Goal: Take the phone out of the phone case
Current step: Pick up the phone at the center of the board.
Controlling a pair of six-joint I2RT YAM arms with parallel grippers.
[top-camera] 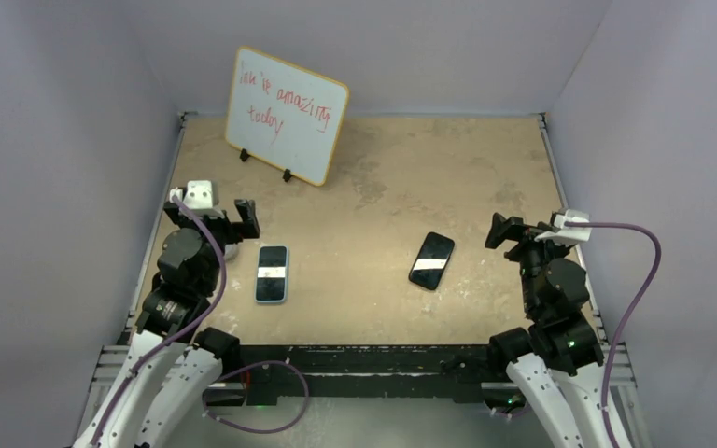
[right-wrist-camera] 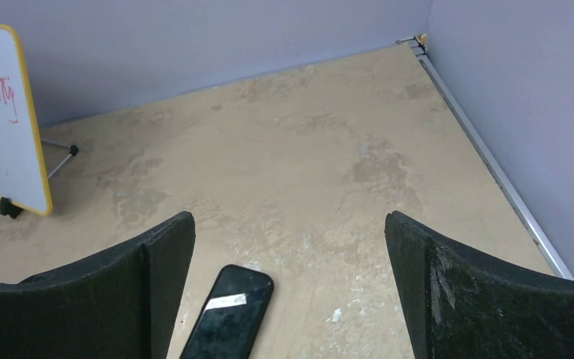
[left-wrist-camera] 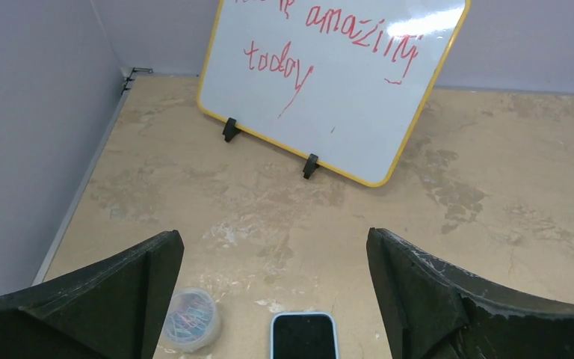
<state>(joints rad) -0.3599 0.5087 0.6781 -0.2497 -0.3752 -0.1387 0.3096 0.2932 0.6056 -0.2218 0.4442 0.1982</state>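
A phone in a light blue case [top-camera: 272, 273] lies flat on the table, screen up, just right of my left gripper [top-camera: 246, 219]. Its top end shows in the left wrist view [left-wrist-camera: 305, 336], low between the fingers. A second black phone [top-camera: 431, 260] without a coloured case lies left of my right gripper [top-camera: 499, 231]; it also shows in the right wrist view [right-wrist-camera: 229, 313]. Both grippers are open and empty, held above the table.
A whiteboard [top-camera: 286, 114] with red writing stands on black feet at the back left. A small clear tub of coloured clips [left-wrist-camera: 191, 318] sits by the left gripper. Grey walls close in the table on three sides.
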